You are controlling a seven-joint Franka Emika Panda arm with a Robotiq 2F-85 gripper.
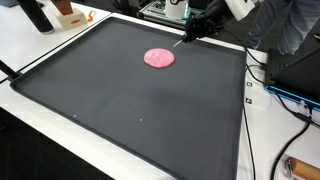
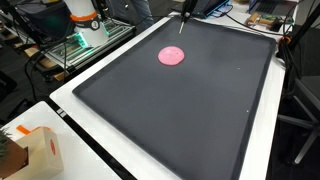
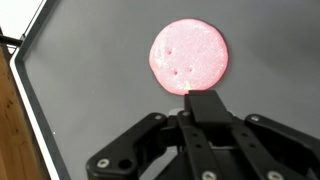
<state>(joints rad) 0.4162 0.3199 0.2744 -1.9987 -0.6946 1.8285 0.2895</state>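
Nearest sits a small box (image 2: 32,150) on the white table (image 2: 62,108), off the near corner of a big black mat (image 2: 180,120). Cables (image 1: 268,85) trail beside one side edge of the mat. Close to the mat's far edge lies a flat pink disc (image 2: 172,56). Above that edge hangs the gripper (image 2: 183,14). Its fingers (image 3: 205,108) are pressed together on a thin stick (image 1: 183,42). The stick's tip points at the disc's rim; I cannot tell if it touches.

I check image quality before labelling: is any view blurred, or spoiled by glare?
Wrist view: pink disc sharp, gripper near the lens slightly soft. Both exterior views: dark mat evenly lit, no glare; the thin stick in the gripper is barely resolved.
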